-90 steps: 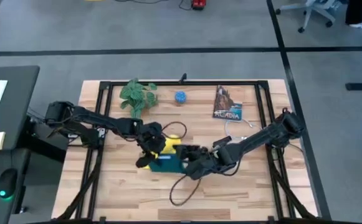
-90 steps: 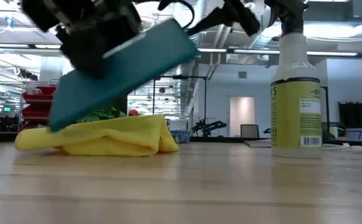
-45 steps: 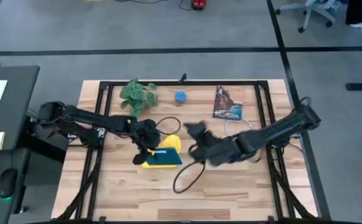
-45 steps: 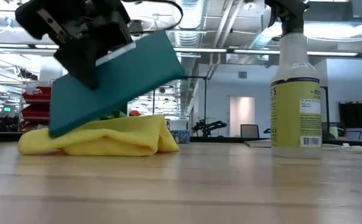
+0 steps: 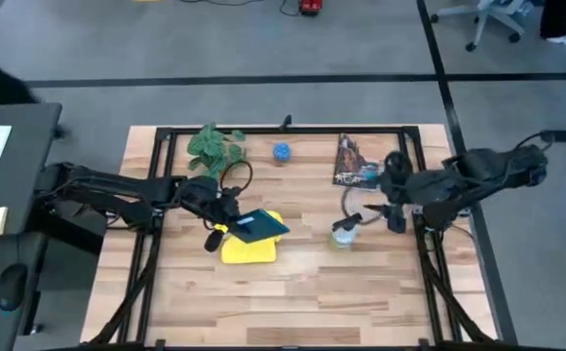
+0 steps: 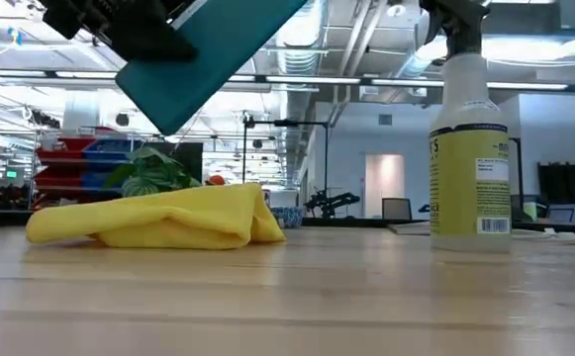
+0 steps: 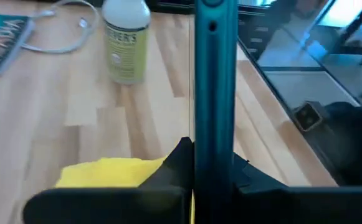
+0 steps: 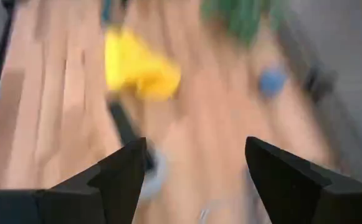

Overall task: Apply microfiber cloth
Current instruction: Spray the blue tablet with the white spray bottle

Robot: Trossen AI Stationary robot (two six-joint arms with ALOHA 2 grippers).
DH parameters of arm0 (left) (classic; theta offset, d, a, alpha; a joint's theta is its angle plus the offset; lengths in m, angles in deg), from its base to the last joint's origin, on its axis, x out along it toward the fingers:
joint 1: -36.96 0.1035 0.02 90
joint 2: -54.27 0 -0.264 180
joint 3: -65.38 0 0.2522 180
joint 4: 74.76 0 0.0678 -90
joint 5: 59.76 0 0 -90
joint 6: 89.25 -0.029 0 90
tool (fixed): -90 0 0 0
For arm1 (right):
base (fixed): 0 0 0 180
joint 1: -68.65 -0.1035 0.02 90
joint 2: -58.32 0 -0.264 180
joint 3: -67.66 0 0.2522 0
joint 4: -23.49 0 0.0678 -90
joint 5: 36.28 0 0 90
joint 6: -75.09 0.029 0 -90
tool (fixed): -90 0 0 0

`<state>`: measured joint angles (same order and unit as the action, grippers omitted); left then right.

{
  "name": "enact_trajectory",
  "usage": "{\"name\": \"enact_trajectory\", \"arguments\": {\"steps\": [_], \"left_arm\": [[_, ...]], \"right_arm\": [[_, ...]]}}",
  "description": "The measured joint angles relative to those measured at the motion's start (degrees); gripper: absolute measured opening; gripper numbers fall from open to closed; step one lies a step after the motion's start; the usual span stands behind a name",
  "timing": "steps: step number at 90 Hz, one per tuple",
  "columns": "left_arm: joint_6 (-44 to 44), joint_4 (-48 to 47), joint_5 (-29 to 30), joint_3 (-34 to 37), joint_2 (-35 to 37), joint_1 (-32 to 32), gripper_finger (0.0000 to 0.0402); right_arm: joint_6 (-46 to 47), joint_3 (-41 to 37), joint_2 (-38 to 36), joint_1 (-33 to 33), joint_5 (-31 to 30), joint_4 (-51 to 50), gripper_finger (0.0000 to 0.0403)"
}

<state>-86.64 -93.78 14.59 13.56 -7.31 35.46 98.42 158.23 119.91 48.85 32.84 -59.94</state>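
The microfiber cloth point(image 5: 249, 249) is lying crumpled in a low yellow heap on the wooden table point(image 5: 292, 292), near its middle, with nothing touching it. Just above it I am holding the teal-cased tablet point(image 5: 259, 226) tilted in the air, my left gripper point(image 5: 222, 222) clamped on one edge of it; in the low view it is hanging clear of the cloth. My right gripper point(image 5: 392, 203) is sitting off to the right beside the spray bottle point(image 5: 342, 234), its fingers spread and carrying nothing. I judge the wiping itself is not yet under way: cloth and screen are apart, and bringing them together remains.
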Motion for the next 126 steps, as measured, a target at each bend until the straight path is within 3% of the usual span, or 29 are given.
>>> {"name": "enact_trajectory", "arguments": {"steps": [11,27,50,76,84,98,103,111,126], "left_arm": [[0.22,-0.30,0.94,0.00,-0.50,-0.28,0.0007],[0.35,-0.40,1.76,0.02,-1.07,-1.10,0.0008],[0.27,-0.06,1.74,-0.02,-1.44,-2.60,0.0008],[0.10,-0.21,2.65,-0.02,-1.44,-3.06,0.0008],[0.16,-0.21,2.72,-0.02,-1.44,-3.03,0.0008],[0.18,-0.25,2.72,-0.02,-1.44,-3.03,0.0009],[0.18,-0.28,2.73,-0.02,-1.44,-3.03,0.0009],[0.21,-0.27,3.08,-0.02,-1.44,-3.03,0.0009],[0.87,-0.25,8.03,-0.02,-1.44,-4.38,0.0009]], "right_arm": [[4.10,-8.79,0.07,-2.00,1.68,1.81,0.0260],[2.13,-19.41,-0.05,-2.31,0.96,18.12,0.0259],[-0.23,-26.61,-1.02,-1.87,-2.17,32.86,0.0259],[-4.06,-28.78,-1.64,-1.85,-1.77,45.19,0.0251],[-3.93,-28.78,-1.56,-1.85,-1.76,45.75,0.0217],[-2.44,-28.78,-1.56,-1.96,-1.75,45.95,0.0115],[-1.14,-28.78,-1.56,-2.21,-1.89,46.14,0.0105],[3.25,-28.35,-1.48,-4.03,-4.30,45.97,0.0105],[15.27,-23.57,1.06,-11.03,-14.22,42.81,0.0105]]}}
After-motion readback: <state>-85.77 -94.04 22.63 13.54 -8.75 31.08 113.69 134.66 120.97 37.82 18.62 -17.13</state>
